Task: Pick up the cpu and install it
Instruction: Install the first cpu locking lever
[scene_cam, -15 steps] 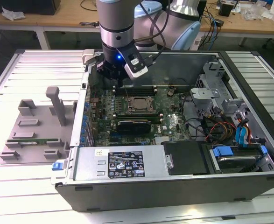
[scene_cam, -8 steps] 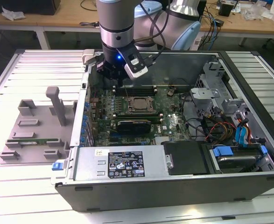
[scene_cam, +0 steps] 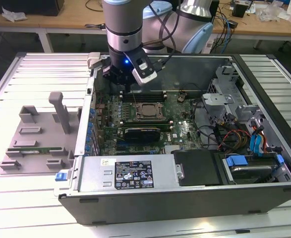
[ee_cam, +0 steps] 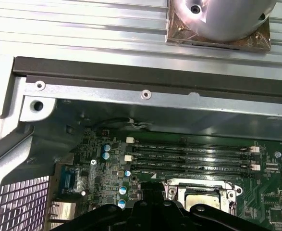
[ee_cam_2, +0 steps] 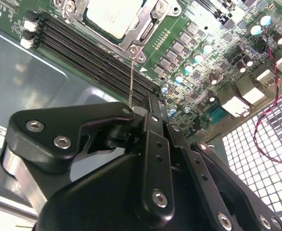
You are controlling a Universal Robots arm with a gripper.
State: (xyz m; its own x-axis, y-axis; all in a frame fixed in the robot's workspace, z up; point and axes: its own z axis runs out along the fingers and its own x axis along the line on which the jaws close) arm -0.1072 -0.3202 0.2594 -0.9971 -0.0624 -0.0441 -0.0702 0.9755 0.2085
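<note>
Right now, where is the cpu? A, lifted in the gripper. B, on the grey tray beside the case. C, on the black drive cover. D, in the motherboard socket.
D: the cpu lies flat inside the metal frame of the socket on the motherboard, as both wrist views show.

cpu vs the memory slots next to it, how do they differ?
The cpu is square with a pale silver top; the memory slots are long, narrow and black. The cpu is a single piece lying inside a metal frame; the memory slots run as several parallel strips and look empty. Both lie flat on the green motherboard.
</note>
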